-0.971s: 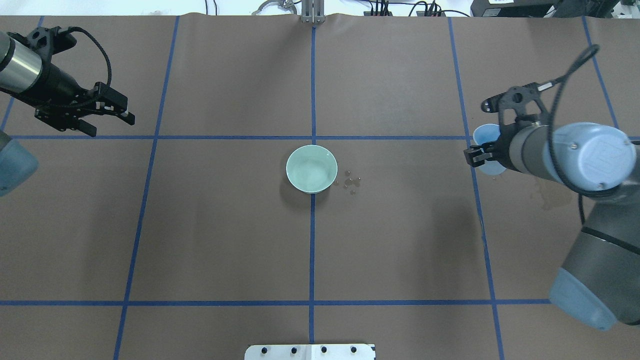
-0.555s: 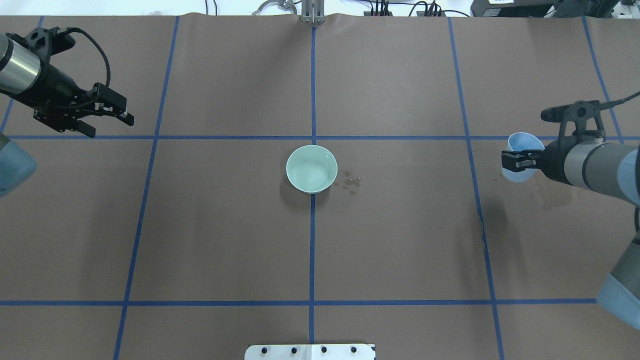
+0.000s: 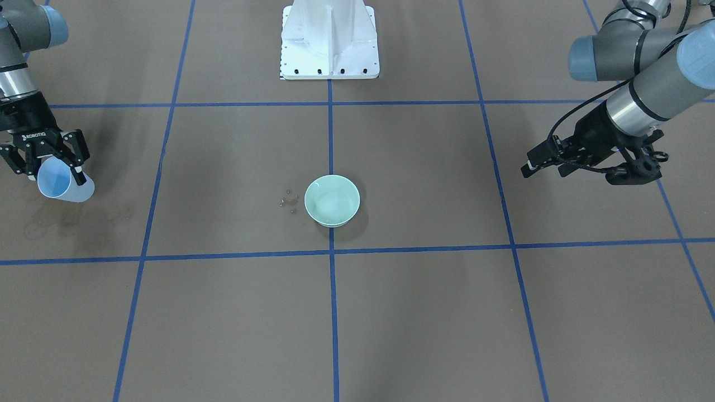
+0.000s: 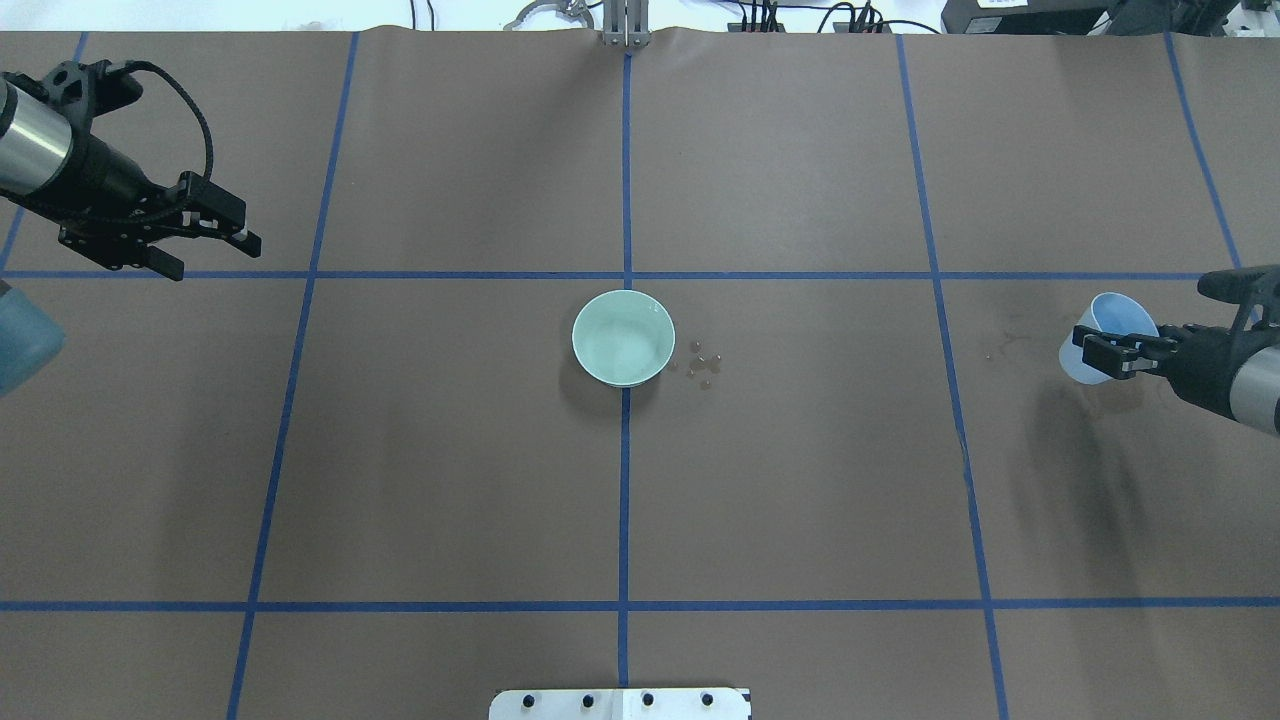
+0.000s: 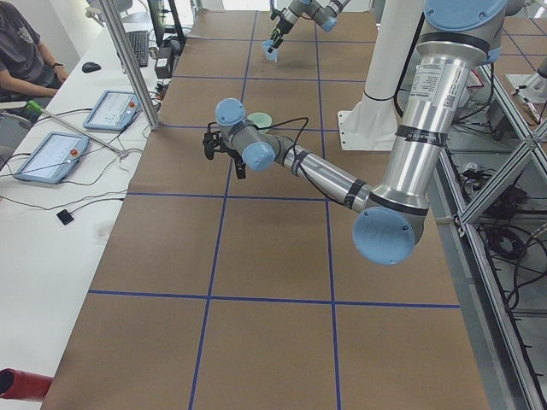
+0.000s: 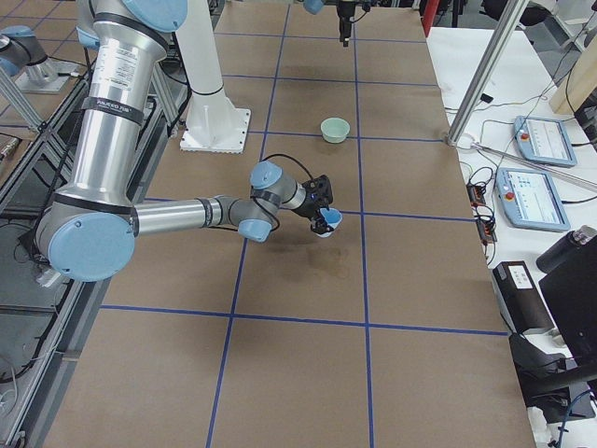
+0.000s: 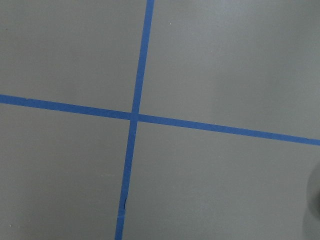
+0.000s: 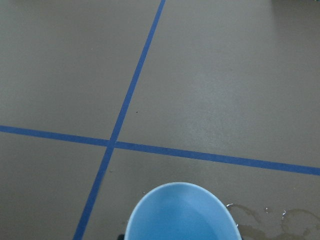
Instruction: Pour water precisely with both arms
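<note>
My right gripper (image 4: 1095, 353) is shut on a light blue cup (image 4: 1118, 320) and holds it tilted above the table's right end. The pair also shows in the front-facing view, gripper (image 3: 55, 169) and cup (image 3: 62, 188). The right wrist view shows the cup's blue inside (image 8: 177, 215); I cannot tell if water is in it. A mint-green bowl (image 4: 623, 338) stands at the table's centre, with faint ripples of water (image 3: 330, 201) inside. My left gripper (image 4: 217, 256) is open and empty, far left of the bowl, but right of it in the front-facing view (image 3: 543, 170).
Small droplets (image 4: 702, 366) lie just right of the bowl. A damp stain (image 4: 1108, 402) marks the paper below the cup, with wet glints in the right wrist view (image 8: 272, 216). Blue tape lines cross the brown cover. The white pedestal (image 3: 328, 39) stands at the robot's edge.
My right arm has swung to the right with the cup, away from the bowl, toward the table's right end. My left gripper has drifted slightly left and stays open.
</note>
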Robot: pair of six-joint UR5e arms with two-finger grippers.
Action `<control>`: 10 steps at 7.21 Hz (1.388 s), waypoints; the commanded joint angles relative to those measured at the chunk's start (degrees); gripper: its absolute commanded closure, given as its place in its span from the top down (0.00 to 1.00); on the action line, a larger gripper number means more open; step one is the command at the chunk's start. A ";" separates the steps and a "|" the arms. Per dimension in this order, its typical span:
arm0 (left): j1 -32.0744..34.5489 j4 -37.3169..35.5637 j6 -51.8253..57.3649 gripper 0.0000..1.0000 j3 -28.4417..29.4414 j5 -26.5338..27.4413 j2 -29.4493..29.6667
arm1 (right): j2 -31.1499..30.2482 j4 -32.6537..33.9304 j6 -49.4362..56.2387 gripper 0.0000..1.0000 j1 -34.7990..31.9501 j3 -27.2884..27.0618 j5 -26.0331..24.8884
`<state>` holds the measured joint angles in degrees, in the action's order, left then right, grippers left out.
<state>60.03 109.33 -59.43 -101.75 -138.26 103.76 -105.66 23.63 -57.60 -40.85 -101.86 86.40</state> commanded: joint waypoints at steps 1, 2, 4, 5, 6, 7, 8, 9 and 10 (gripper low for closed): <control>-0.09 0.00 -0.07 1.00 -0.03 0.01 -0.05 | 0.02 -1.31 -1.89 0.00 3.38 0.88 -3.93; -0.09 0.00 -0.07 1.00 -0.03 0.01 -0.05 | 0.11 -1.22 -2.51 0.00 9.07 0.88 -9.96; -0.09 0.00 0.02 1.00 -0.03 0.01 0.03 | -0.33 -1.31 -2.52 0.00 11.32 0.79 -12.39; -0.09 0.00 -0.07 1.00 -0.03 0.01 -0.05 | -1.03 -1.31 -2.51 0.00 11.32 0.79 -12.57; -0.09 0.00 -0.07 1.00 -0.03 0.01 -0.05 | -1.12 -1.31 -2.51 0.00 11.41 0.79 -12.57; -0.09 0.00 -0.07 1.00 -0.03 0.01 0.03 | -1.21 -1.22 -2.51 0.01 11.58 0.70 -12.48; -0.09 0.00 -0.07 1.00 -0.12 0.01 0.03 | -1.21 -1.22 -2.51 0.15 11.67 0.70 -12.48; -0.09 0.00 -0.07 1.00 -0.29 0.01 0.03 | -1.47 -1.31 -2.51 0.31 11.76 0.70 -12.39; -0.09 -0.09 -0.07 1.00 -0.29 0.09 0.03 | -2.00 -1.31 -2.51 0.45 11.85 0.70 -12.31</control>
<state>59.94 109.32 -59.50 -101.97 -138.23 103.79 -107.16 22.35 -60.12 -29.12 -101.16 73.99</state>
